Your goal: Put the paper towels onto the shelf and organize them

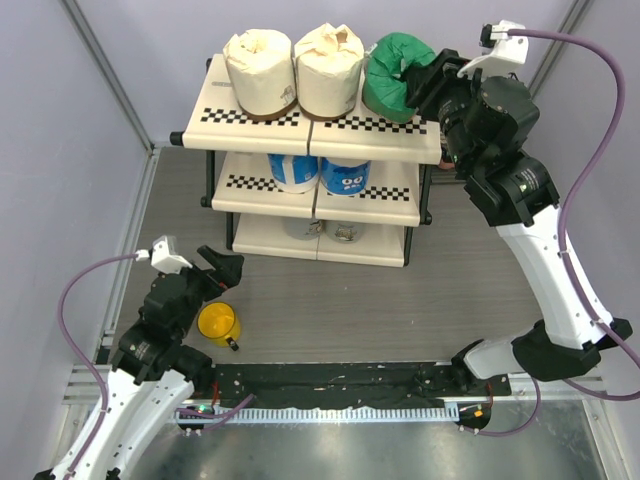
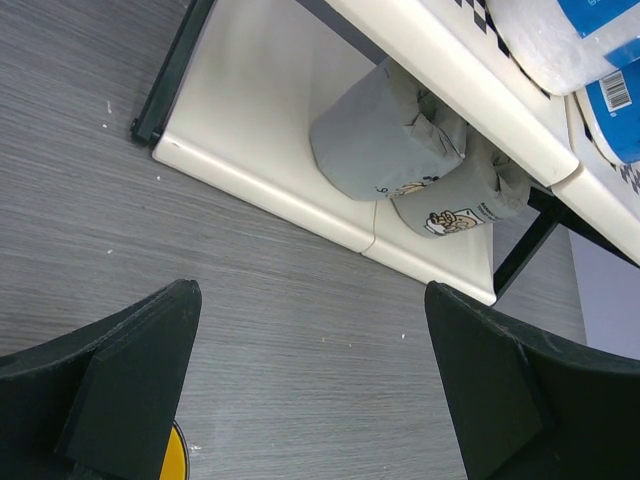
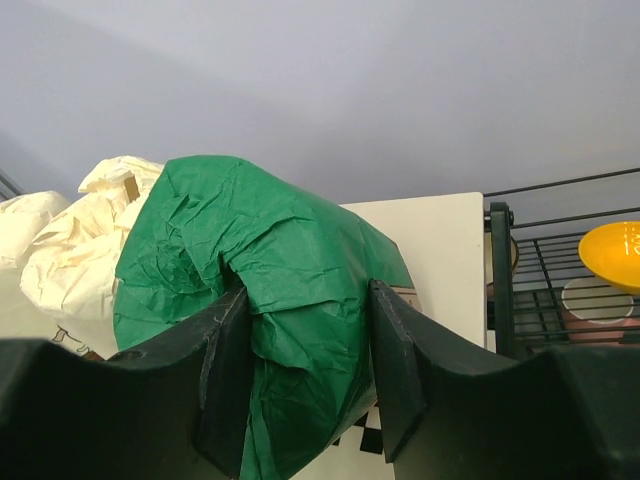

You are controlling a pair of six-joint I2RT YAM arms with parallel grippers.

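Your white left arm (image 1: pixel 130 400) is crouching low, black left gripper (image 2: pixel 310 390) gaping; your white right arm (image 1: pixel 545 260) is reaching forward, black right gripper (image 3: pixel 305 370) pinching a crumpled green roll (image 3: pixel 270 250).

A yellow mug (image 1: pixel 218 323) stands on the grey wood-grain table (image 1: pixel 380 310), at about eight o'clock in the overhead view. At three o'clock in the right wrist view, a black wire rack (image 3: pixel 500 280) holds a yellow bowl (image 3: pixel 612 253), with a pale pinkish pot (image 3: pixel 598 305) just below it.
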